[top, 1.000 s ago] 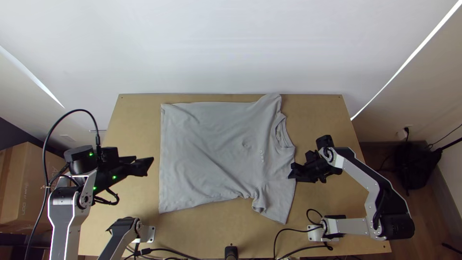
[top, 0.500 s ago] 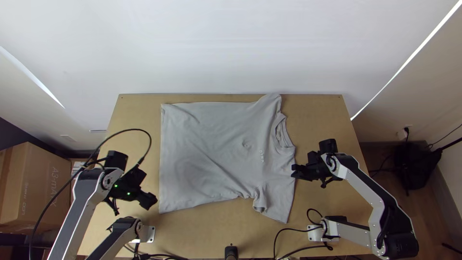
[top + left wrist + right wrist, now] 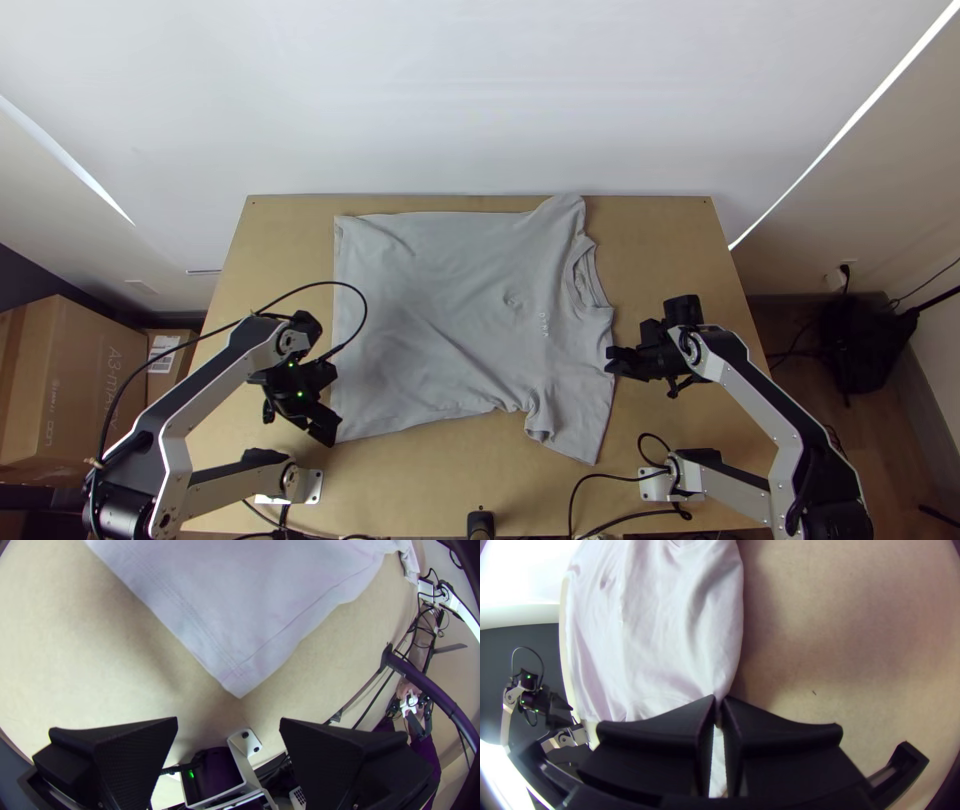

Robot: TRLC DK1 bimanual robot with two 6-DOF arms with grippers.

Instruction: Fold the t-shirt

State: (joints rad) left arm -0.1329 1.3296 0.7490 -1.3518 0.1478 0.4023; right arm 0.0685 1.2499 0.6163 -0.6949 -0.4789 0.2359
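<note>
The t-shirt (image 3: 450, 320) lies spread mid-frame in the top view, all folding seemingly left to do, the right gripper (image 3: 720, 699) pinched closed on its shoulder edge (image 3: 722, 686) at centre right, the left gripper (image 3: 228, 720) wide open, empty, by the hem corner (image 3: 239, 682) at lower left.

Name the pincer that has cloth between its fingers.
The right pincer: its fingers are closed on the t-shirt at the shoulder, while the left pincer stands open, holding nothing, by a hem corner.
</note>
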